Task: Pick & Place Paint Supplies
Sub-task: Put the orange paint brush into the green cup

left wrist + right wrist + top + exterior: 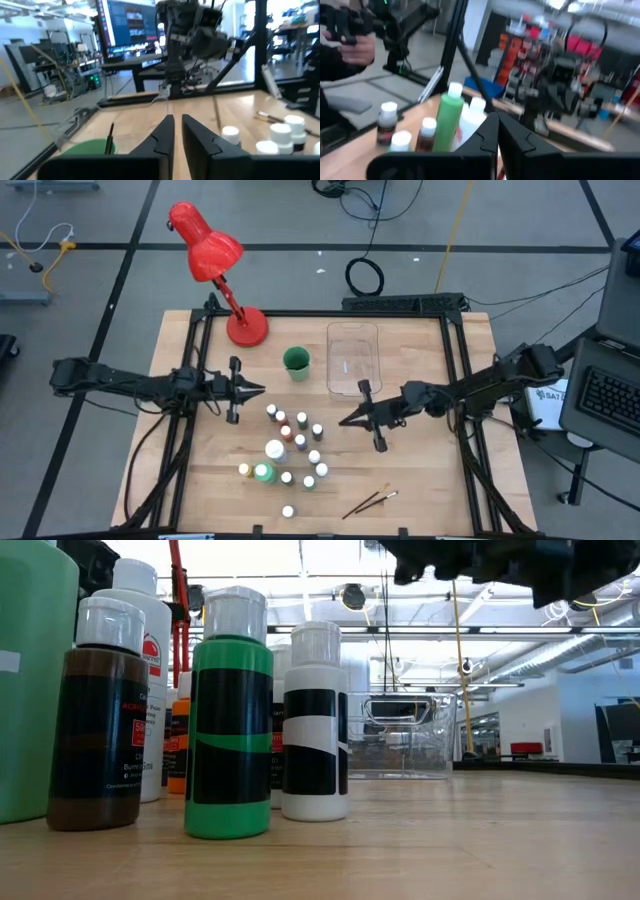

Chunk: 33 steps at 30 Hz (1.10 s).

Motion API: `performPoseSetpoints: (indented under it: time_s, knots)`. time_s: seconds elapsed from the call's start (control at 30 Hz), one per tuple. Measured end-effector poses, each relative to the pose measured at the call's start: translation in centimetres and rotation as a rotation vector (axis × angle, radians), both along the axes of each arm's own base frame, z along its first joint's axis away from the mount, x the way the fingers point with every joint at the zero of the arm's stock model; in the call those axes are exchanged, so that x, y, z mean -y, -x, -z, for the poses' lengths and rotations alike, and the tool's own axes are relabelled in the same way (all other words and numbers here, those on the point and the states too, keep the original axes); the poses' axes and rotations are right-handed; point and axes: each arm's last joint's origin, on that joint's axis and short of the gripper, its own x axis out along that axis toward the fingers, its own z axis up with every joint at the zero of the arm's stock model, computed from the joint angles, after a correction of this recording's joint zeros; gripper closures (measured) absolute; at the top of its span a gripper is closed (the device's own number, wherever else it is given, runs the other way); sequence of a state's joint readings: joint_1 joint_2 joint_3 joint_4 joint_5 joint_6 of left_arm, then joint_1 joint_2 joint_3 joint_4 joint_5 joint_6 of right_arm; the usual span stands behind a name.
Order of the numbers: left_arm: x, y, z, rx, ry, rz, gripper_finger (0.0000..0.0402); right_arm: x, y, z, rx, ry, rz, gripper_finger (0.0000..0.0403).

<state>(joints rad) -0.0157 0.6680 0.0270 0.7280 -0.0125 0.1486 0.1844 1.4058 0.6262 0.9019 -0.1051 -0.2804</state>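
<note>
Roughly centred on the table (420, 480), the bottles (292, 442) stood as a loose cluster, running from just below the green cup (296, 361) down toward the front edge; the two bigger ones, white (275, 449) and green (263, 472), sat at its lower left. The brushes (368, 502) lay apart at the front right, long axes slanting up to the right. The tray (353, 358) lay at the back, beside the cup, and a red lamp (212, 265) stood at the back left corner. The left gripper (262, 390) pointed right, its tip just beside the topmost bottles of the cluster but well above them. The right gripper (342, 421) pointed left, near the cluster's right flank, with the nearest bottle (317, 430) a short way off its tip. Both sets of fingers were drawn nearly together, a narrow slot only, holding nothing (left wrist (176, 131), right wrist (496, 120)). In the right wrist view the green bottle (448, 116) stood well beyond the fingers, off to the left. Judgement: both arms were about equally near; the left was better placed for the upper bottles, the right for the right-hand ones and the brushes. Either would need to open first. The bottles stood upright, so a side-on grip suited.
</note>
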Motion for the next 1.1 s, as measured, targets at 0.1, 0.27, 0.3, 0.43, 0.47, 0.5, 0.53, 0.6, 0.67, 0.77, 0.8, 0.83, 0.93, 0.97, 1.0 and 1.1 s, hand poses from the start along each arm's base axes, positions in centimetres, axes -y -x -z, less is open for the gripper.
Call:
performPoseSetpoints:
  time_s: [0.1, 0.27, 0.3, 0.43, 0.47, 0.5, 0.53, 0.6, 0.67, 0.77, 0.8, 0.83, 0.93, 0.97, 1.0, 1.1]
  knots:
    - [0.1, -0.3, 0.2, -0.006, 0.006, 0.008, 0.0332, 0.1, 0.4, 0.3, -0.102, -0.019, 0.004, 0.0402]
    - [0.2, -0.5, 0.4, -0.019, 0.035, 0.019, 0.031, -0.7, 1.2, 0.7, -0.228, -0.067, -0.025, 0.0403]
    - [0.2, -0.5, 0.4, -0.02, 0.041, 0.02, 0.0308, -0.9, 1.5, 0.6, -0.257, -0.089, -0.03, 0.0403]
    - [0.2, -0.5, 0.4, -0.021, 0.075, 0.023, 0.0308, -1.9, 2.7, -0.8, -0.494, -0.146, -0.014, 0.0403]
    - [0.2, -0.5, 0.4, -0.022, 0.08, 0.024, 0.0308, -2.2, 3.1, -1.0, -0.585, -0.134, 0.034, 0.0403]
    - [0.2, -0.5, 0.4, -0.024, 0.082, 0.025, 0.0308, -2.5, 3.5, -1.2, -0.669, -0.113, 0.098, 0.0403]
    - [0.2, -0.5, 0.4, -0.026, 0.081, 0.027, 0.0308, -2.7, 3.9, -1.4, -0.745, -0.087, 0.163, 0.0403]
    - [0.3, -0.5, 0.4, -0.029, 0.081, 0.032, 0.0308, -3.0, 4.9, -1.9, -0.886, -0.026, 0.277, 0.0401]
    - [0.3, -0.5, 0.5, -0.036, 0.083, 0.032, 0.0309, -2.8, 5.6, -2.3, -0.99, -0.005, 0.359, 0.0391]
    - [0.3, -0.5, 0.7, -0.052, 0.085, 0.032, 0.0309, -1.9, 6.5, -2.3, -1.115, -0.011, 0.463, 0.036]
    - [0.3, -0.5, 0.7, -0.06, 0.085, 0.032, 0.0309, -1.5, 6.6, -2.2, -1.14, -0.02, 0.493, 0.0346]
    - [0.3, -0.5, 0.8, -0.069, 0.085, 0.031, 0.0309, -1.0, 6.7, -2.1, -1.162, -0.027, 0.519, 0.033]
    - [0.3, -0.5, 1.0, -0.091, 0.084, 0.03, 0.0309, 0.7, 6.9, -1.6, -1.243, -0.008, 0.596, 0.0279]
    - [0.3, -0.5, 1.1, -0.097, 0.083, 0.03, 0.0309, 1.3, 7.0, -1.3, -1.271, 0.013, 0.614, 0.0262]
    - [0.3, -0.5, 1.1, -0.1, 0.08, 0.03, 0.0309, 2.0, 7.0, -1.1, -1.291, 0.025, 0.631, 0.0246]
    - [0.3, -0.5, 1.2, -0.105, 0.077, 0.029, 0.0309, 4.4, 6.9, -0.7, -1.329, 0.003, 0.673, 0.0209]
